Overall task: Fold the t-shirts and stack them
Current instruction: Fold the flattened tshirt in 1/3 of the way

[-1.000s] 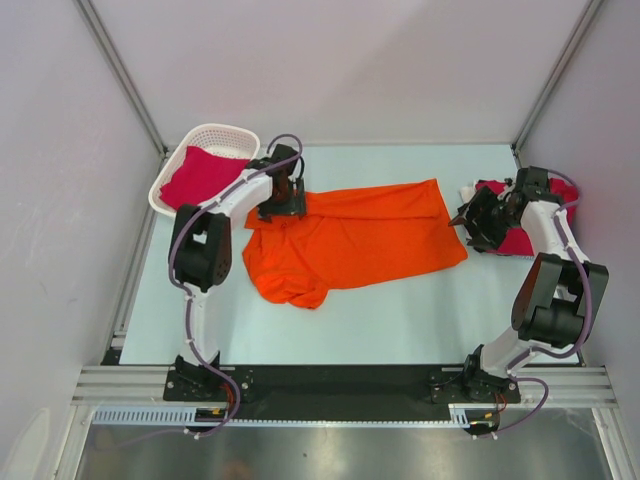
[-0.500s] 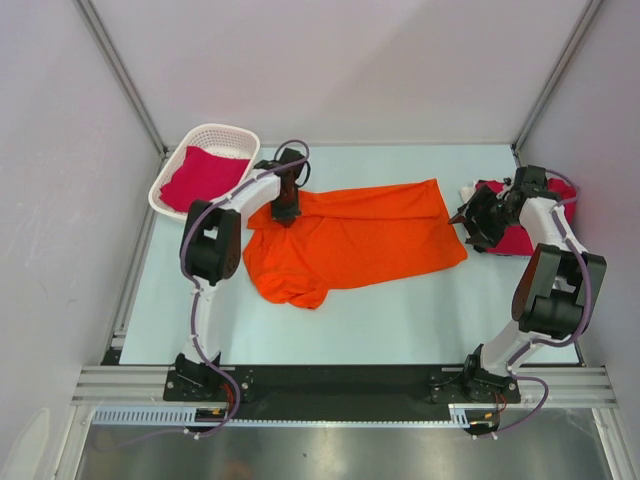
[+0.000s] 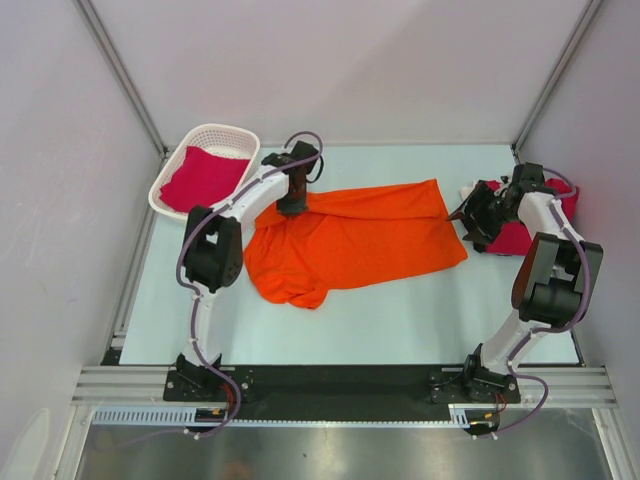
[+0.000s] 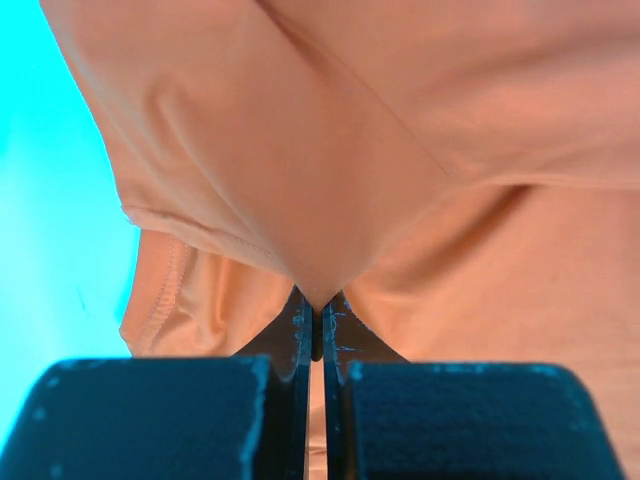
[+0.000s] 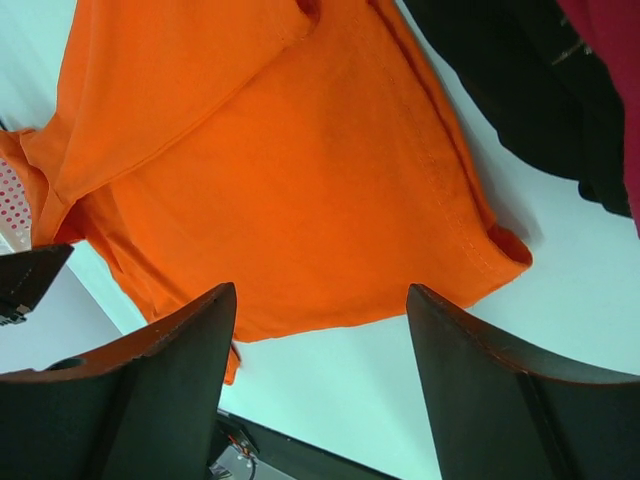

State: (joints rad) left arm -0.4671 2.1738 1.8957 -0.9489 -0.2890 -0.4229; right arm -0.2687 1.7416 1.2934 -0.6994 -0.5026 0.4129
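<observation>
**Left end effector [image 3: 293, 206] edges toward 1 o'clock with orange cloth pinched**

Since the earlier frames, the left end effector has slid a little toward 1 o'clock along the far left corner of the orange t-shirt [image 3: 350, 240], and the cloth there has bunched with it. In the left wrist view its fingers [image 4: 298, 330] are pressed together on a raised peak of orange fabric. The shirt lies spread across the middle of the surface [image 3: 400, 310], with a crumpled sleeve at its 7 o'clock corner.

The right end effector [image 3: 470, 220] has crept slightly toward 10 o'clock and hovers at the shirt's 3 o'clock edge. Its fingers are spread wide and hold nothing, and the right wrist view shows the orange hem between them. Just beyond it, at 3 o'clock, lies a crimson t-shirt [image 3: 518, 240]. Another crimson shirt [image 3: 198, 176] sits inside the white basket [image 3: 218, 130] at 10 o'clock.
</observation>
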